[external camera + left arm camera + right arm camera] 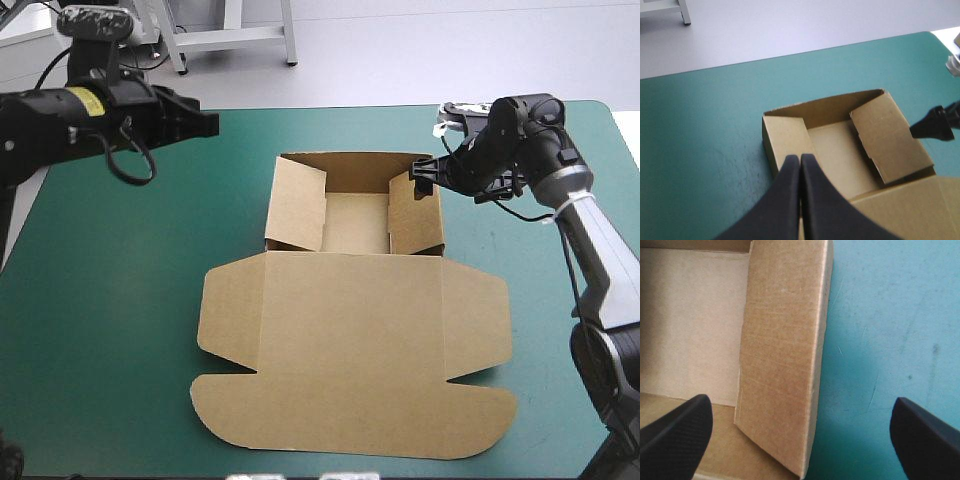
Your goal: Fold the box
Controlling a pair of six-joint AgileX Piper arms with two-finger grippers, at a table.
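The brown box is lying on the teal-green tabletop. Its far part is already standing up as an open tray between the two hands. The lid is lying flat and stretching away from the hands toward the near edge. The tray is holding nothing; only its bare floor is showing.

The right hand is released, with its black fingers standing wide apart. The right side flap of the tray is passing between them, so one finger is hanging over the inside of the tray and the other over the bare cover outside. The left hand is clenched on nothing, its fingers meeting in one point. It is hovering with the left side flap well ahead of and below its fingertips.

The board is looking light and stiff, and it is bending only along its creases. I am judging that it will slide easily on the cover if it is pushed from one side only. The best hold is on the thin edge of a flap, near a crease. Both side flaps are leaning inward, and it seems they are not yet pressed fully against the walls, though the view is not making this sure.
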